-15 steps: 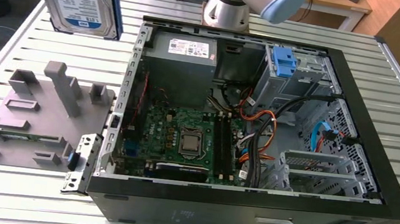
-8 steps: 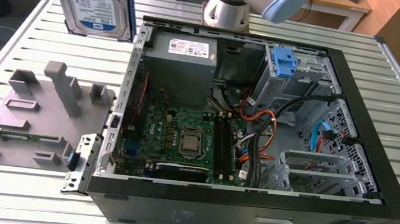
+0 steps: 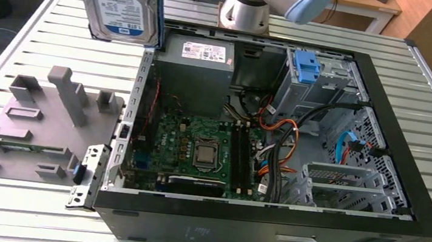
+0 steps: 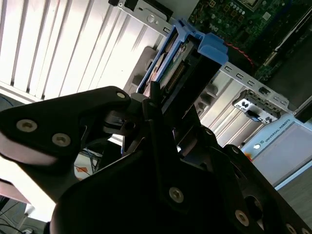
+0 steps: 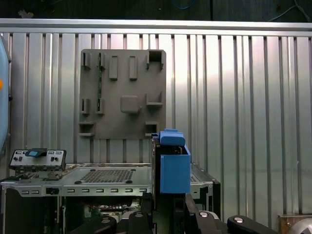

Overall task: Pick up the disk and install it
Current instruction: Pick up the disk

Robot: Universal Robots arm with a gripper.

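The disk (image 3: 120, 0) hangs high above the slatted table in the exterior view, left of the open computer case. Its white-and-blue label faces the camera and a blue bracket runs along its edge. In the second wrist view the disk (image 4: 178, 58) stands edge-on, with my gripper (image 4: 163, 95) shut on its lower end between the black fingers (image 4: 153, 105). The first wrist view shows the disk's blue bracket (image 5: 174, 168) rising straight out of the gripper (image 5: 168, 212). Below it lies the edge of the case.
The open computer case (image 3: 408, 149) lies on the slatted metal table (image 3: 40, 15). It holds a motherboard (image 3: 196, 149), a grey power supply (image 3: 199, 52) and a grey drive cage with a blue tab (image 3: 307, 67). A grey fixture plate (image 3: 37, 119) sits left of the case.
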